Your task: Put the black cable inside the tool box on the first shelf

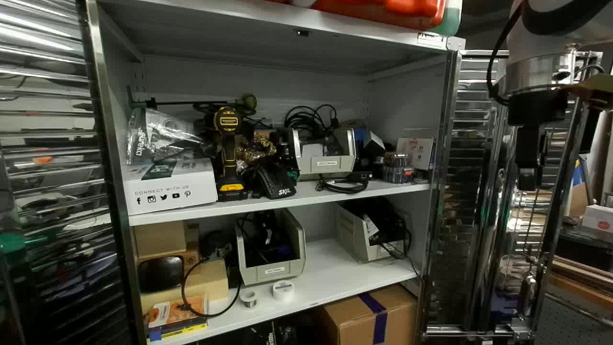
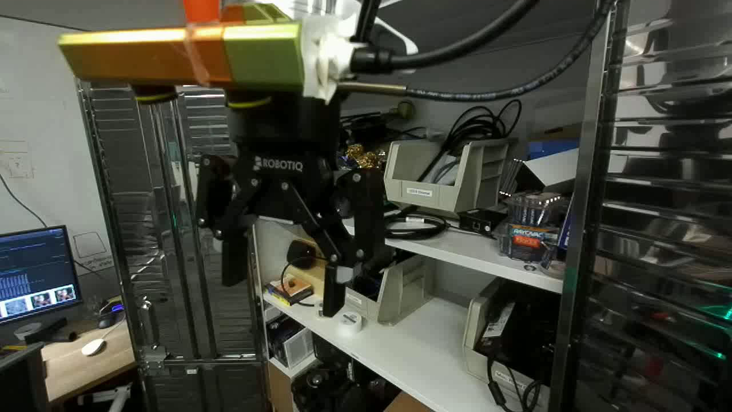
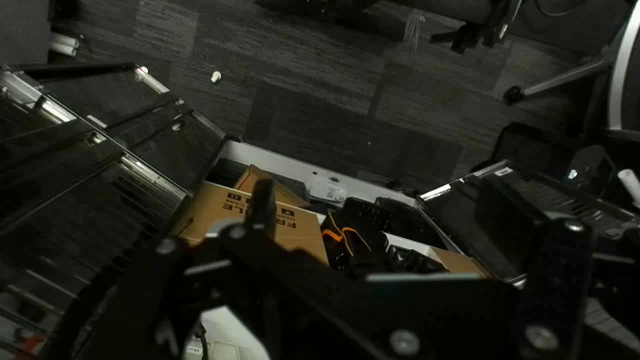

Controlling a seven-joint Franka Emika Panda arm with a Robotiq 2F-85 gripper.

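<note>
- In an exterior view: the black cable [image 1: 344, 184] lies coiled on the first shelf [image 1: 306, 195], just in front of the tool box [image 1: 330, 169]
- In an exterior view: the end effector [image 2: 281, 298] hangs spread wide
- Wrist view: cardboard box [image 3: 301, 241] partly behind the end effector

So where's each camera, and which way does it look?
Exterior view: out front, nearer the drill, facing the cabinet; arm at picture's right.
Exterior view: nearer the batteries, facing the cabinet; fingers show close up.
Wrist view: on the arm, looking down past the fingers at the floor.
Both exterior views share the upper grey box and the black cable in front.
</note>
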